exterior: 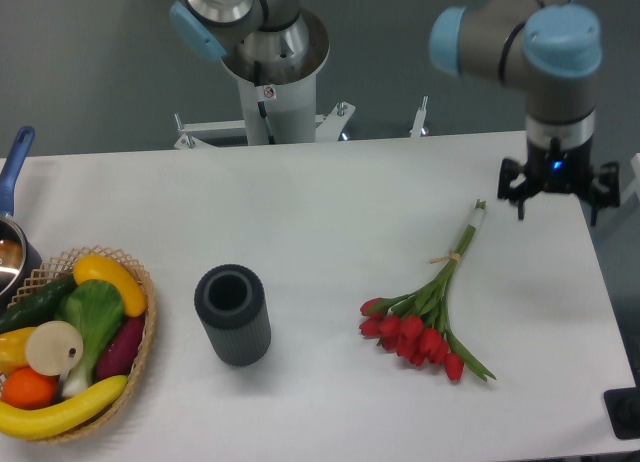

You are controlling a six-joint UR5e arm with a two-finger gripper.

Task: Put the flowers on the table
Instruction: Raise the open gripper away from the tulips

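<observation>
hand (558, 194) spread wide, holding nothing — flowers (425, 317) flat on table (300, 232)

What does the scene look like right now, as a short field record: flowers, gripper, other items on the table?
flowers: red tulip bunch lying flat on the table, blooms toward the front, stems pointing back right
gripper: open, empty, raised over the table's right edge, apart from the stems
cylinder: dark ribbed cylinder upright, left of the flowers
basket: wicker basket of fruit and vegetables at front left
pot: partly visible pot at left edge
</observation>
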